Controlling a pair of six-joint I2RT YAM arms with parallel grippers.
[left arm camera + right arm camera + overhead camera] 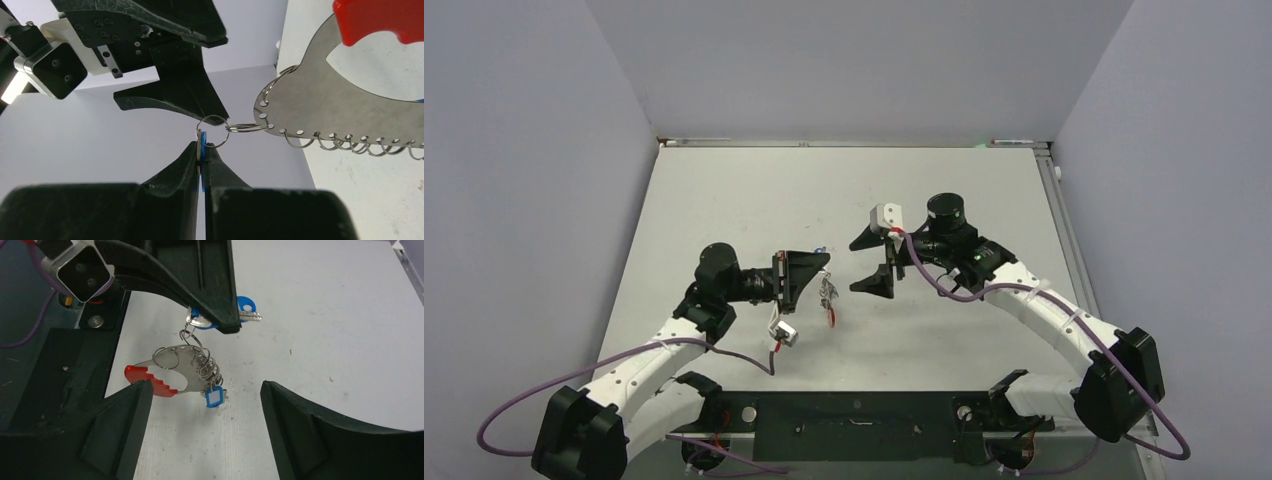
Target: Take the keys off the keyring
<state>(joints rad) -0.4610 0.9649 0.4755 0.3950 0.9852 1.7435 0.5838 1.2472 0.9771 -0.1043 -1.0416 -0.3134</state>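
My left gripper (pixel 202 149) is shut on a small key with a blue head (pixel 245 305), held above the table. A thin split ring (pixel 212 131) links that key to the keyring (pixel 325 100), a silvery plate with a red grip (pixel 380 20). In the right wrist view the keyring (pixel 172 360) hangs below the left fingers, with several small rings (pixel 207 367) and a blue tag (pixel 213 397) at its lower end. My right gripper (pixel 205 385) is open, facing the keyring from the right with its fingers apart on either side and touching nothing. From above, the left gripper (pixel 822 268) and right gripper (pixel 869 263) stand close together.
The white table (pixel 984 200) has grey walls on three sides and a raised rail along its right edge (pixel 1064 230). Purple cables (pixel 934 285) loop from both arms. The black base plate (pixel 854 420) lies at the near edge.
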